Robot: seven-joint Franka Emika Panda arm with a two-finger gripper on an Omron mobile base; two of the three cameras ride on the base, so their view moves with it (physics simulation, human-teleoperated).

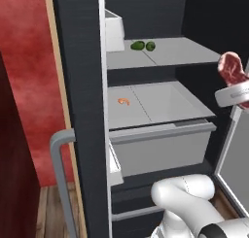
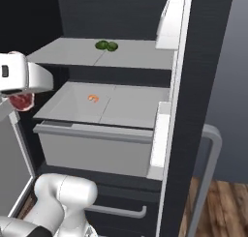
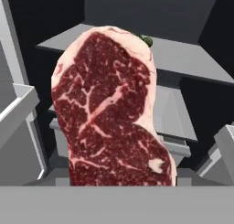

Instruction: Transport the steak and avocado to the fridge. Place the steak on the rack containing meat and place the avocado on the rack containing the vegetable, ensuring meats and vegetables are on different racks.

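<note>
Tool (image 1: 238,89) grips steak (image 1: 230,68), held in air right of open fridge (image 1: 80,86). Shrimp-like meat (image 1: 124,101) on lower shelf (image 1: 165,103); two green pieces (image 1: 143,45) on upper shelf (image 1: 180,52).

A mottled red wall (image 1: 29,86) edged by a tan wooden strip (image 1: 58,76), with brown wood-plank floor (image 2: 213,207) below (grey wall (image 2: 232,76) on the far side).

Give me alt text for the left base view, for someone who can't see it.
An open fridge with the steak held in the claw at its right. The upper shelf carries two green pieces; the lower shelf, above a pale drawer front, carries a small orange piece.
</note>
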